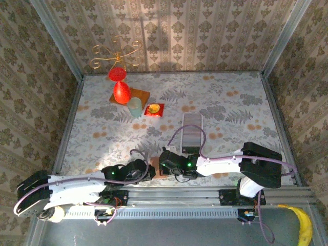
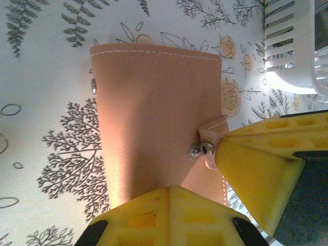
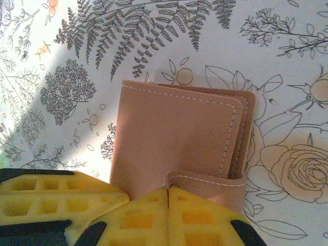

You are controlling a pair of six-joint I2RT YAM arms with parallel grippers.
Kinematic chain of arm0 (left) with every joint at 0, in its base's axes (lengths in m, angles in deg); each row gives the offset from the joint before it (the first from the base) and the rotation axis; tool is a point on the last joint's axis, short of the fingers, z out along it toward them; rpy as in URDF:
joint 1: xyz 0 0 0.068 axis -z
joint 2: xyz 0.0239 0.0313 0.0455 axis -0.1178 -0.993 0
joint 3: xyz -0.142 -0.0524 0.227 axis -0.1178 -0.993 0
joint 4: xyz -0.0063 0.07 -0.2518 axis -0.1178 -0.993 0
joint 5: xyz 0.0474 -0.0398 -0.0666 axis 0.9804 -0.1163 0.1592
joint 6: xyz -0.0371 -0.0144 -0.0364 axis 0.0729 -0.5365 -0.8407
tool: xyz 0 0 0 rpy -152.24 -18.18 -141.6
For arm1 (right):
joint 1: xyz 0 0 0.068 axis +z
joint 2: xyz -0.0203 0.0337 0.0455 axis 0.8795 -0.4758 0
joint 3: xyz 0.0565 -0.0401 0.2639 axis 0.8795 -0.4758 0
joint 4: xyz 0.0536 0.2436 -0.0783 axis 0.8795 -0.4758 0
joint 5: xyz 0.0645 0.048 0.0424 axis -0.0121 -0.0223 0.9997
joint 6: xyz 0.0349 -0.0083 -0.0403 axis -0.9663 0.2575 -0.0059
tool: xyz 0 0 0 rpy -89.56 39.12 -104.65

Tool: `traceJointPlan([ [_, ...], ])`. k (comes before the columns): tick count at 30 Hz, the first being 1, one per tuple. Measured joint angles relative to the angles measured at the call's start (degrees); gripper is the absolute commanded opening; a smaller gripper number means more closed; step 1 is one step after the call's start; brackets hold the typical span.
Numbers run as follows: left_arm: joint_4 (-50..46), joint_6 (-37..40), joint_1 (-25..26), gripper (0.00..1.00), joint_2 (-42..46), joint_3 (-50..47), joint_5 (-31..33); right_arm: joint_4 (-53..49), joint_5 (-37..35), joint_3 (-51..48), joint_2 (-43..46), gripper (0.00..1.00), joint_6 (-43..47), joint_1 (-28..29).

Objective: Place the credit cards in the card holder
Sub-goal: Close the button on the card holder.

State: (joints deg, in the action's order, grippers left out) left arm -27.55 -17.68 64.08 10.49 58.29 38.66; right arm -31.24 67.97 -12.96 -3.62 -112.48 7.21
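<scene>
Low in the middle of the overhead frame, the wallet (image 3: 174,138) lies folded on the tabletop (image 3: 287,66), held from both sides. Left fingers (image 2: 143,218) are pressed together on its edge at the bottom of the left wrist frame. Right fingers (image 3: 138,218) pinch its strap (image 3: 205,187) beside the snap (image 2: 200,150). We judge the strap the weak point: a thin tab can slip from the fingers if pulled askew. Should the fold resist, the wallet may drag out of the left pinch or skid across the tabletop. With both fingers busy, freeing either one may let the wallet flop shut.
</scene>
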Motion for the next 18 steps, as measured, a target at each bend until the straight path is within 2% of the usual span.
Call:
traceJointPlan([
  [7, -1.9, -1.0, 0.0, 0.00, 5.2, -2.1, 0.5, -0.9, 0.0, 1.1, -0.8, 0.00, 0.0, 0.0],
  [18, -1.9, -2.1, 0.0, 0.00, 5.2, -2.5, 0.8, -6.2, 0.1, 4.9, -2.3, 0.00, 1.0, 0.0],
])
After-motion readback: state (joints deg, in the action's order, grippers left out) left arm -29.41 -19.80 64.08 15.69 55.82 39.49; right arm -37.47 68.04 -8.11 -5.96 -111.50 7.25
